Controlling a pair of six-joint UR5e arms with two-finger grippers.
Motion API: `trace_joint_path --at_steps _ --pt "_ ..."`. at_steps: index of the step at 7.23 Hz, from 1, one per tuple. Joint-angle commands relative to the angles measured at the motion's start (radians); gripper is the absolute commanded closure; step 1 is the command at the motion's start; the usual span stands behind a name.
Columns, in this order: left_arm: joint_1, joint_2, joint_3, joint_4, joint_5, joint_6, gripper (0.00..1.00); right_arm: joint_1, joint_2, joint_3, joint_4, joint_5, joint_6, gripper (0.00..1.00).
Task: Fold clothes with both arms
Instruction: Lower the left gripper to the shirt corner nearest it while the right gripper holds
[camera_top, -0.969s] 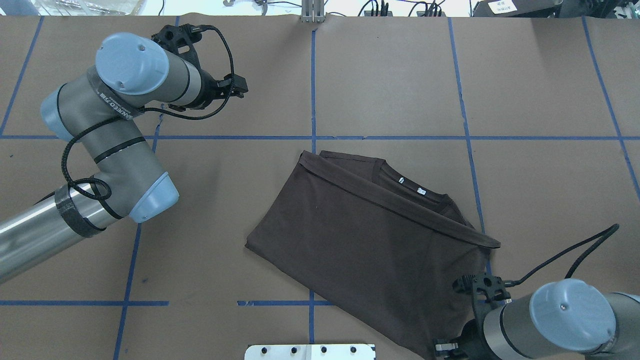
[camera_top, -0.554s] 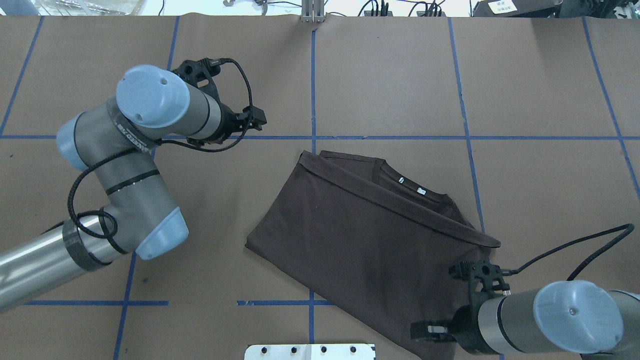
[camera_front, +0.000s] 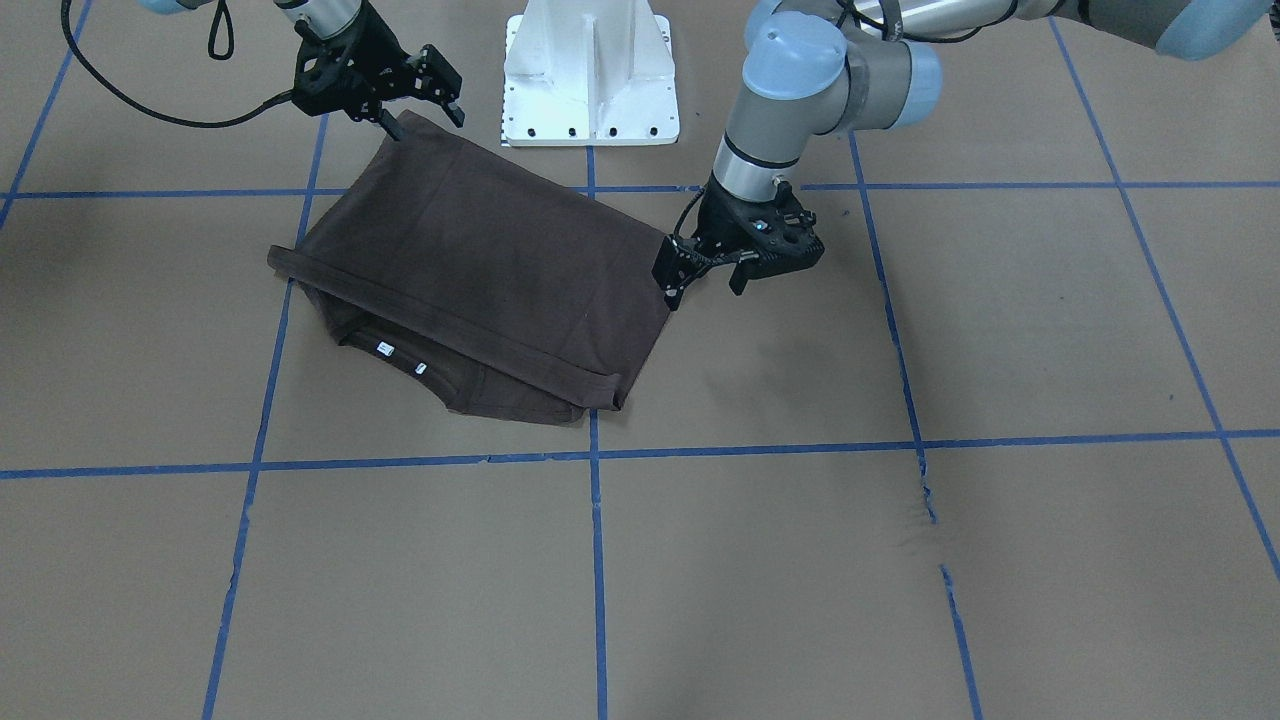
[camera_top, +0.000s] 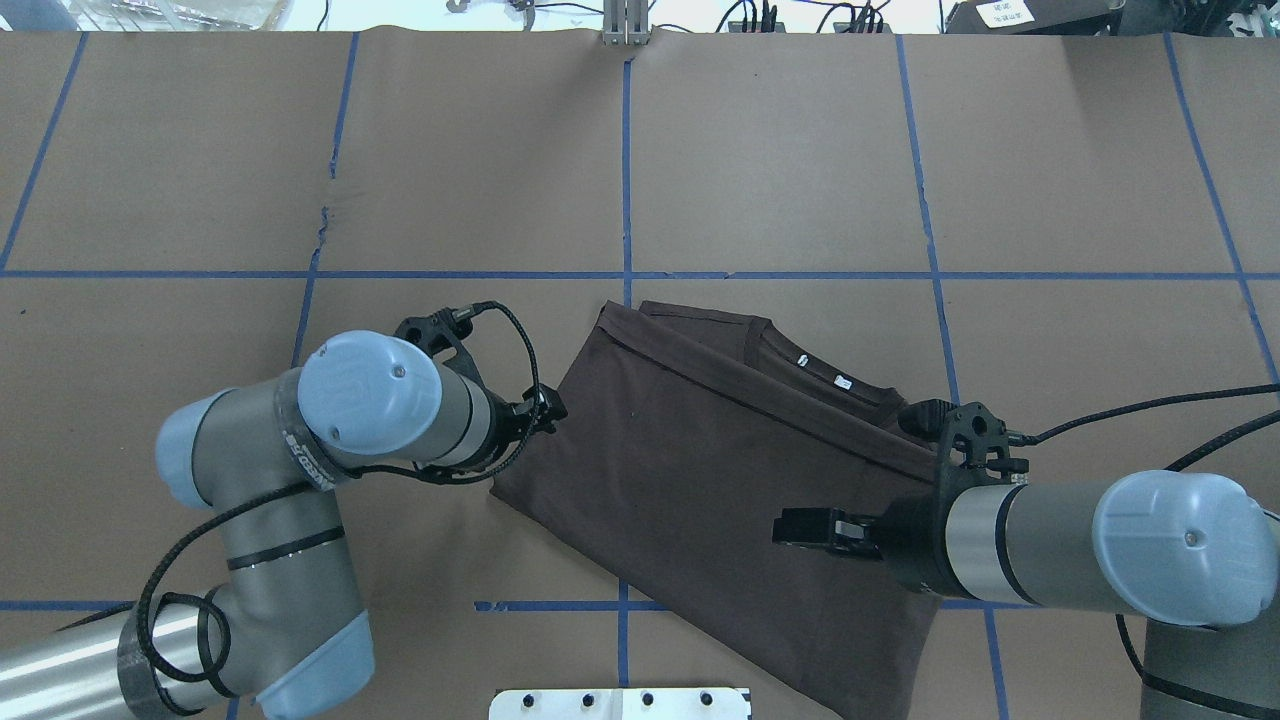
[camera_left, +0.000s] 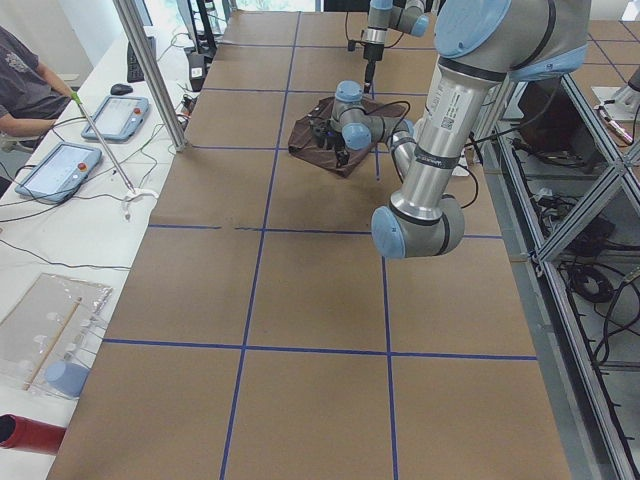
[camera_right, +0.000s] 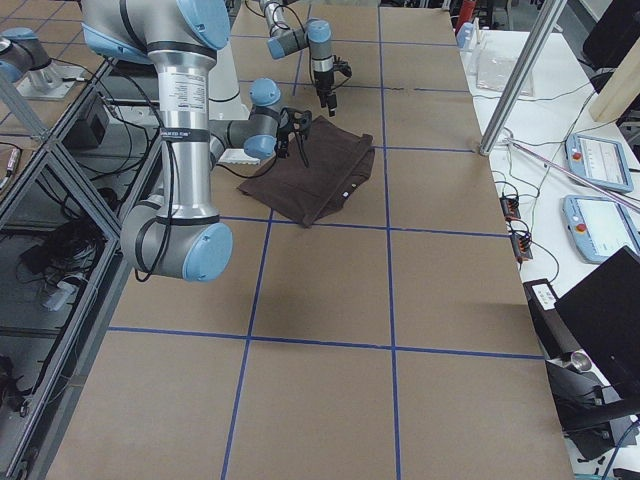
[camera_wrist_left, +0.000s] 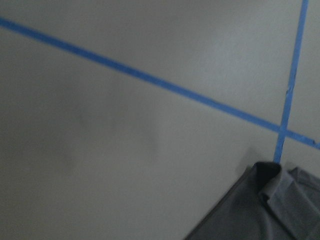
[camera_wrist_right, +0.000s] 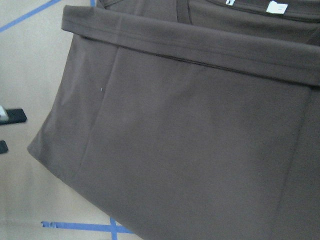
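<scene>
I've brought the left claw (camera_top: 545, 410) back from the far bare bench (camera_top: 800, 150) to the left corner of the T-shirt (camera_top: 700, 470). The right claw (camera_top: 795, 527) has travelled from the shirt's near right corner out over the cloth.

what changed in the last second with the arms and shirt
The left gripper swung in from farther out, back toward the robot's side and to its right, and now sits at the left corner of the T-shirt. The right gripper moved forward and to its left, out over the T-shirt. Neither has visibly taken hold; both look open. The T-shirt lies folded as before.
</scene>
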Motion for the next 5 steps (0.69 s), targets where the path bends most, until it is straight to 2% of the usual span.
trace_joint_path --at_steps 1,3,4,5 --pt "0.060 0.000 0.021 0.001 0.014 -0.053 0.27 0.018 0.013 -0.003 0.000 -0.004 0.000 0.00" --pt "0.059 0.003 0.041 0.001 0.015 -0.053 0.34 0.019 0.021 -0.003 0.000 -0.004 0.000 0.00" --pt "0.059 0.002 0.043 0.001 0.018 -0.053 0.49 0.019 0.021 -0.006 -0.002 -0.002 0.002 0.00" --pt "0.056 0.003 0.040 0.001 0.029 -0.042 0.70 0.022 0.016 -0.006 -0.002 -0.002 0.002 0.00"
